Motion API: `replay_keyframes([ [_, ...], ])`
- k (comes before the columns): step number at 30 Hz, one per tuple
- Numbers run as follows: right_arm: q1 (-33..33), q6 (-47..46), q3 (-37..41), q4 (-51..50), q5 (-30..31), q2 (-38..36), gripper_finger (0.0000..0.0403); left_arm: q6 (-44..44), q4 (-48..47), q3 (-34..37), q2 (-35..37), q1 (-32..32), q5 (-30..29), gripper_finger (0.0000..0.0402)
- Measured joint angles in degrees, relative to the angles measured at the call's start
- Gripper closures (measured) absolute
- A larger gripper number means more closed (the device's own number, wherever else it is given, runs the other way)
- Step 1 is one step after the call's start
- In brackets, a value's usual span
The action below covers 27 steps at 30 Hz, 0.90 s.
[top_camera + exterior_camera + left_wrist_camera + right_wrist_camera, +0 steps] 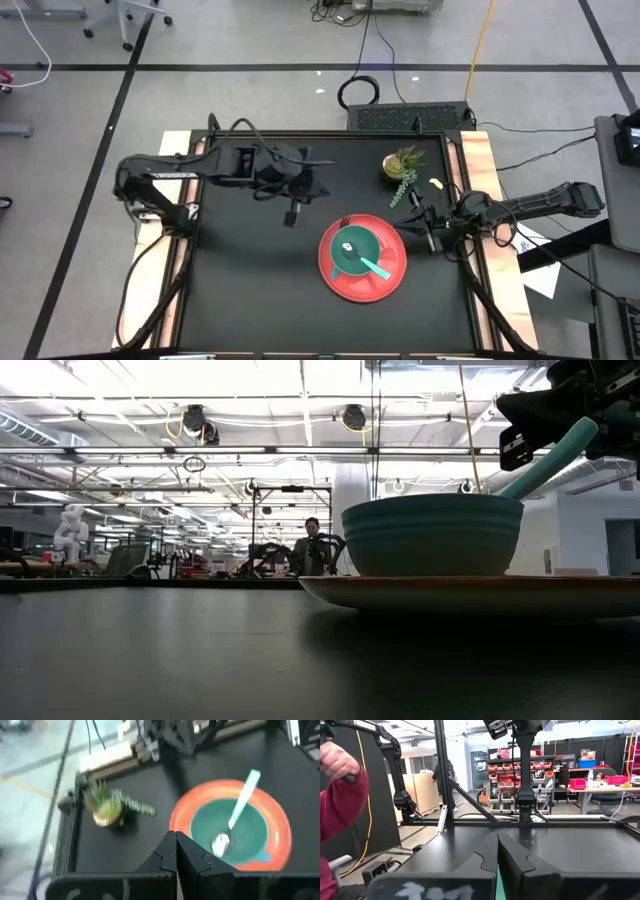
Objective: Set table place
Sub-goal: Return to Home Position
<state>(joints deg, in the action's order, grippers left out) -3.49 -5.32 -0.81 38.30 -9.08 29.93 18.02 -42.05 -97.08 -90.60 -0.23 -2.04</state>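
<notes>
From here the fork is the hard one to find: on the red plate [390, 285] all I can pick out is a blue sliver [265, 856] at the rim beside the bowl, and I cannot tell whether that is its handle. In the low view the plate [560, 595] runs off the edge, and a dark piece of arm above it is also cut off, so I cannot say which arm it belongs to. Beyond the table, a person's red sleeve [340, 810] shows only in part.

The left gripper [312, 188] hangs over the black table [250, 290], well apart from the plate, out past its left rim. Seen from its own wrist, the left gripper [176, 836] has its two fingers pressed together with nothing between them. The right gripper [415, 222] is just off the plate's right rim, between the plate and the potted plant [403, 165]. From the right wrist its fingers [485, 855] are likewise closed tight on nothing.

The teal bowl [348, 245] stands on the plate, a little off its middle. The spoon [240, 807] rests in the bowl, head down inside and teal handle leaning out over the bowl's edge.
</notes>
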Motion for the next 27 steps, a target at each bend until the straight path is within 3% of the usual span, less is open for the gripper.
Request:
replay_keyframes([
  [12,0.0,0.0,0.0,0.0,0.0,0.0,0.0403,0.4,-3.4,0.0,1.4,0.3,0.0,0.0401],
  [18,0.0,-0.4,0.0,0.0,0.0,0.0,0.0403,0.9,-5.9,0.0,6.5,4.1,1.2,0.0401],
  [21,0.0,-0.4,0.0,-0.1,0.0,0.0,0.0403,-0.3,-6.3,0.0,8.8,6.7,3.4,0.0401],
  [25,0.0,-0.4,0.0,0.0,0.0,0.1,0.0403,0.5,-10.2,0.0,11.9,9.6,12.1,0.0401],
  [27,0.0,-0.4,0.0,0.0,0.0,0.2,0.0403,0.6,-13.4,0.0,12.5,10.7,13.7,0.0401],
])
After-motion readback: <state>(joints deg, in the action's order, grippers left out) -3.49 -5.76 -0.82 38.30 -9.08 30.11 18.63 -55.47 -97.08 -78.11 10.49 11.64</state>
